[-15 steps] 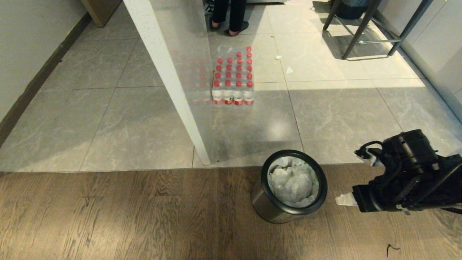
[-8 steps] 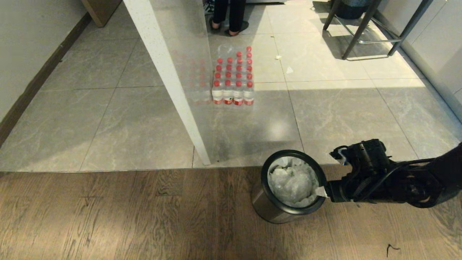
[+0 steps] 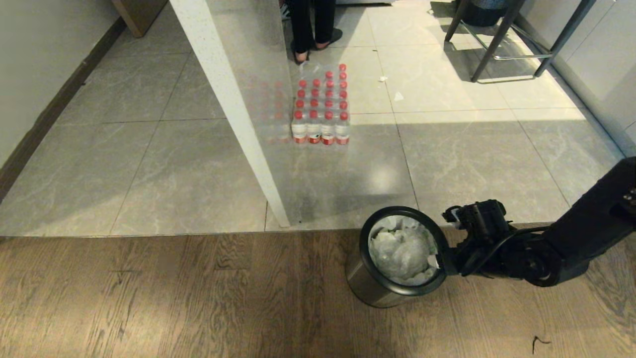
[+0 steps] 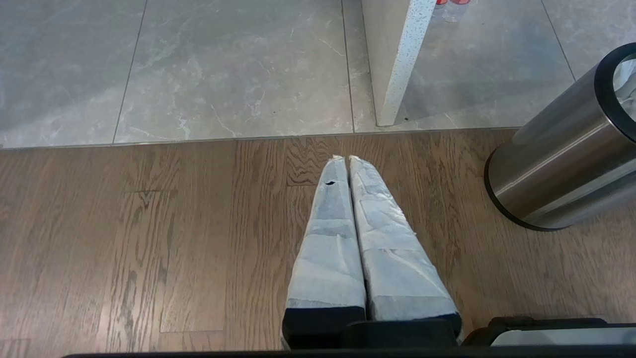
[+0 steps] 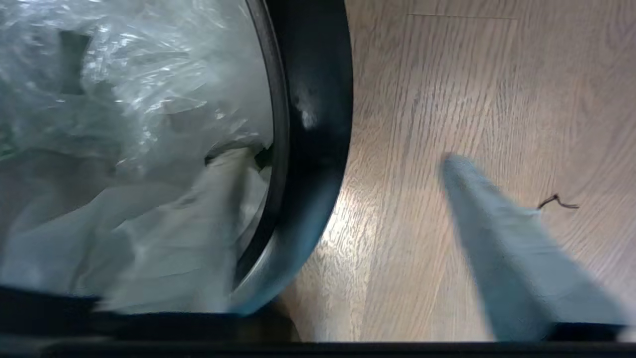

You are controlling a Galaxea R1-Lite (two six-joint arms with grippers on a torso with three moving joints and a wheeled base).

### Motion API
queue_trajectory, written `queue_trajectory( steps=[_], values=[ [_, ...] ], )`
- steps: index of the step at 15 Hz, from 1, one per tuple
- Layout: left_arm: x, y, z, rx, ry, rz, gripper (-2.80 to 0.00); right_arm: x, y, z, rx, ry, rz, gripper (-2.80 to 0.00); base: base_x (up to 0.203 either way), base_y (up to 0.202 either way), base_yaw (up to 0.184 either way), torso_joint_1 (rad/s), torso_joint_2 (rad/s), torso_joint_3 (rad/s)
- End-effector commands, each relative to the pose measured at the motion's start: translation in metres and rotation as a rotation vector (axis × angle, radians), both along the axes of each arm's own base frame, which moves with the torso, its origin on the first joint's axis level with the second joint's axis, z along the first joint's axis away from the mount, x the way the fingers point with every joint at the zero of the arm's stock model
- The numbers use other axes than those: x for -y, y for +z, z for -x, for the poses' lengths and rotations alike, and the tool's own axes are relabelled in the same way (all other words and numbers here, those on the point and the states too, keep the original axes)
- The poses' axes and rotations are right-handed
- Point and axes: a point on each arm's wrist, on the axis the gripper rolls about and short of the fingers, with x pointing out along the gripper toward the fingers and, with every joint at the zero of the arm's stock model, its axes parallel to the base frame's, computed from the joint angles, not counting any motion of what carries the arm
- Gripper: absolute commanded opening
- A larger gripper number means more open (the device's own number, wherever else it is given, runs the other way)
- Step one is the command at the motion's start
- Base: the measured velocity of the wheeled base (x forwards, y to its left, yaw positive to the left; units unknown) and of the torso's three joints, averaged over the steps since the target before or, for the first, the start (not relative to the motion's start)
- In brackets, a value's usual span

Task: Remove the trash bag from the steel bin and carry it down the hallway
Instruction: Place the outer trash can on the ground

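Note:
The steel bin (image 3: 370,286) stands on the wood floor just past the tile edge, its black ring rim (image 3: 405,214) facing up. The trash bag (image 3: 402,248), crumpled white see-through plastic, fills it. My right gripper (image 3: 439,261) is at the bin's right side, open. In the right wrist view the right gripper (image 5: 343,159) straddles the black rim (image 5: 313,99): one taped finger (image 5: 502,238) hangs outside over the floor, the other lies blurred inside against the trash bag (image 5: 124,99). My left gripper (image 4: 344,159) is shut and empty over the wood floor, left of the steel bin (image 4: 556,164).
A white partition (image 3: 233,114) ends on the tiles just behind the bin. A shrink-wrapped pack of red-capped water bottles (image 3: 320,107) sits beyond it. A person's legs (image 3: 310,25) stand at the far end, stool legs (image 3: 497,40) at far right. A small dark scrap (image 3: 539,341) lies on the wood.
My right arm has swung left and stretched out low, bringing the gripper from right of the bin onto its rim. The person's feet have stepped nearer the bottles.

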Motion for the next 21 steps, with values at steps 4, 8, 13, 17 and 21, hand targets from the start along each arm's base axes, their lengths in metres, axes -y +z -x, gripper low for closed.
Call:
queue_trajectory(
  steps=[4, 8, 13, 17, 21],
  values=[
    [0.0, 0.0, 0.0, 0.0, 0.0, 0.001, -2.8, -0.006, -0.009, -0.007, -0.002, -0.003, 0.023, -2.8, 0.0, 0.0, 0.0, 0.0, 0.0, 0.0],
    [0.0, 0.0, 0.0, 0.0, 0.0, 0.001, -2.8, -0.009, 0.003, -0.009, 0.066, -0.003, 0.015, -2.8, 0.0, 0.0, 0.0, 0.0, 0.0, 0.0],
    [0.0, 0.0, 0.0, 0.0, 0.0, 0.001, -2.8, -0.009, 0.053, 0.003, 0.201, 0.009, -0.018, -2.8, 0.0, 0.0, 0.0, 0.0, 0.0, 0.0],
    [0.0, 0.0, 0.0, 0.0, 0.0, 0.001, -2.8, 0.0, 0.108, 0.036, 0.28, 0.007, -0.032, -2.8, 0.0, 0.0, 0.0, 0.0, 0.0, 0.0],
    [0.0, 0.0, 0.0, 0.0, 0.0, 0.001, -2.8, 0.017, 0.175, 0.098, 0.324, 0.005, -0.043, -2.8, 0.0, 0.0, 0.0, 0.0, 0.0, 0.0]
  ],
)
